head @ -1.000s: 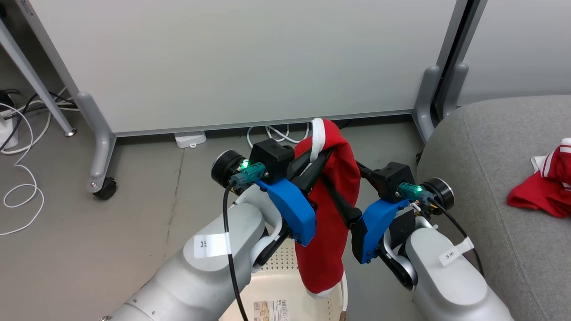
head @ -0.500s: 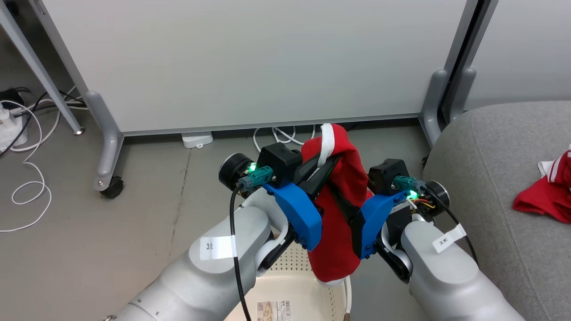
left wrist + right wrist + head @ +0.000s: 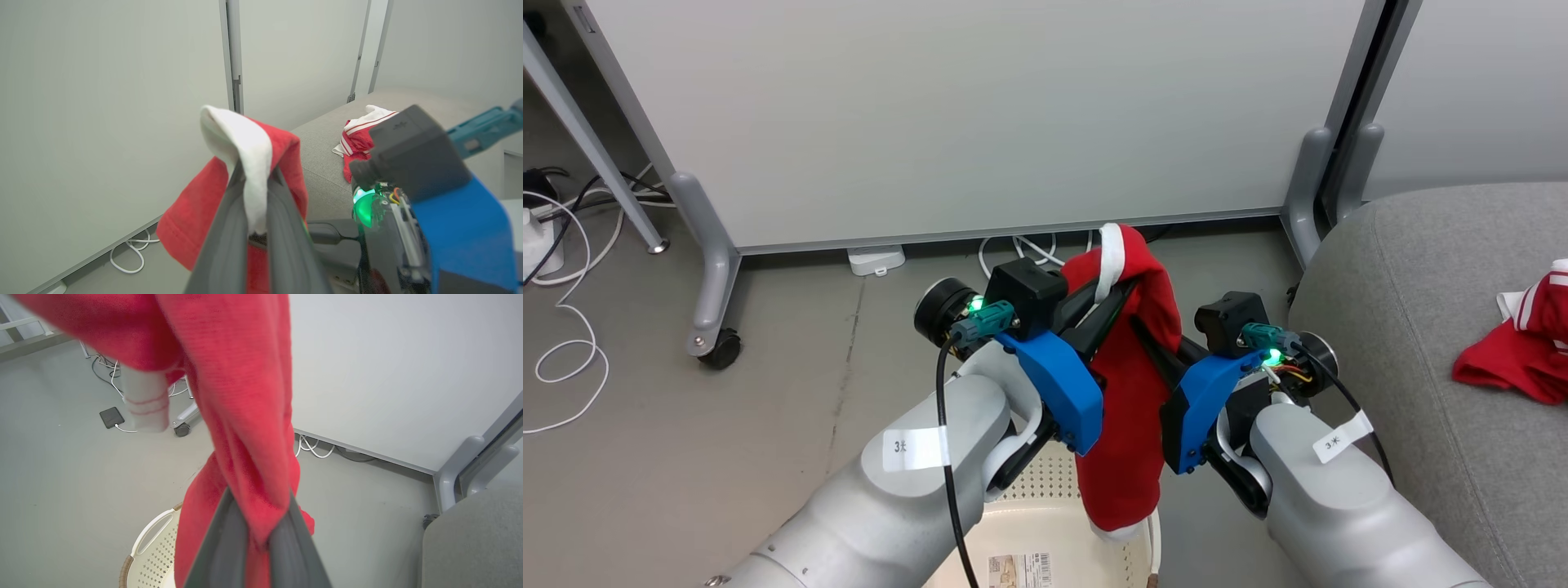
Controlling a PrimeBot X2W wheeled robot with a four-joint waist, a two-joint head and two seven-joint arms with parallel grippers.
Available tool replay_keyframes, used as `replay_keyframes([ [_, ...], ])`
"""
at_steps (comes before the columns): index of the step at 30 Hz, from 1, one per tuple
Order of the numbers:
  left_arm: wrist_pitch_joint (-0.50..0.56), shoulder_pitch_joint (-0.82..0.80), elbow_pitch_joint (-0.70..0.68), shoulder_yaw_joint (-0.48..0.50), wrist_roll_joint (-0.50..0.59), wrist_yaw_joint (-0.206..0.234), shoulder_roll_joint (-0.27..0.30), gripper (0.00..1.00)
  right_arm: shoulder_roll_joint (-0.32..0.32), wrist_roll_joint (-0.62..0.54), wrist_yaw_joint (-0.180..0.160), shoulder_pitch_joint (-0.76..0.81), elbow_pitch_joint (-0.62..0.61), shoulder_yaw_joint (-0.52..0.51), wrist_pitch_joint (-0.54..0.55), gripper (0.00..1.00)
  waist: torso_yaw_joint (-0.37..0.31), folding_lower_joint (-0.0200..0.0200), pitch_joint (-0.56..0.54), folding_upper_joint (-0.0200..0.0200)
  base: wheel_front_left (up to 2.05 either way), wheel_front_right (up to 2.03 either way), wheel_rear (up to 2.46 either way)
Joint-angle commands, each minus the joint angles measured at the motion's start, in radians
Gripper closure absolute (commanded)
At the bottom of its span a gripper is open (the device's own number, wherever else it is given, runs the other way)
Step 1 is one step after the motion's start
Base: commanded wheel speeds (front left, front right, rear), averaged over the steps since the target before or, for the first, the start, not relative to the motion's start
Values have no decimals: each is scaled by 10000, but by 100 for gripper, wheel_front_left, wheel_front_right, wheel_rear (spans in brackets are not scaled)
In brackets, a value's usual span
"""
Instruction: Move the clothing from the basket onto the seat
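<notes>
A red garment (image 3: pixel 1131 384) with a white cuff hangs between my two arms, above the cream basket (image 3: pixel 1045 523). My left gripper (image 3: pixel 1121 287) is shut on its white-trimmed top edge (image 3: pixel 249 147). In the left wrist view the fingertips (image 3: pixel 229 192) pinch that cuff. My right gripper (image 3: pixel 1141 328) is shut on the red cloth lower down, and the right wrist view shows its fingers (image 3: pixel 231 539) squeezing a bunched fold (image 3: pixel 249 457). A second red and white garment (image 3: pixel 1515 347) lies on the grey seat (image 3: pixel 1405 310) to the right.
White partition panels (image 3: pixel 980 114) on grey wheeled feet (image 3: pixel 715 343) stand close ahead. Cables (image 3: pixel 564 343) and a white power block (image 3: pixel 876 260) lie on the grey floor. A dark phone (image 3: pixel 111 417) lies on the floor. The basket's handle (image 3: pixel 153 531) is below the hanging cloth.
My right gripper, open a second ago, has closed on the hanging red garment. The left gripper has kept its hold. The head view has shifted slightly.
</notes>
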Motion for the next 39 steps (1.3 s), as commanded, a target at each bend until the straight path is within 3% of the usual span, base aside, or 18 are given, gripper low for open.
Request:
replay_keyframes([
  [1, -30, -48, 39, 22, 10, -19, 66, 100, 21, 65, 1, -178, 56, 46, -89, 100, -10, 0, -3, 0, 0, 0, 0],
  [7, -30, 82, 104, 54, 29, -19, 74, 100, 22, 296, 1, -283, 295, 304, -243, 100, -56, 0, -22, 0, 0, 0, 0],
  [8, -28, 101, 126, 77, 26, -19, 69, 89, 22, 367, 1, -310, 355, 367, -303, 100, -59, 0, -30, 0, 0, 0, 0],
  [10, -30, 121, 134, 114, 38, -19, 62, 51, 22, 403, 1, -361, 404, 423, -369, 100, -58, 0, -35, 0, 0, 0, 0],
  [11, -30, 132, 139, 141, 57, -19, 60, 19, 22, 418, 1, -376, 429, 451, -375, 100, -55, 0, -37, 0, 0, 0, 0],
  [12, -30, 134, 138, 183, 93, -18, 68, 0, 22, 462, 1, -381, 453, 479, -401, 100, -53, 0, -36, 0, 0, 0, 0],
  [22, -28, 1001, -606, 1582, 1067, 42, 365, 0, 23, 639, 1, -558, 634, 589, -613, 100, -38, 0, 80, 0, 0, 0, 0],
  [39, -28, 5223, -3155, 5163, 3849, 25, 1030, 0, 21, 405, 1, -657, 531, 292, -787, 100, -232, 0, 202, 0, 0, 0, 0],
])
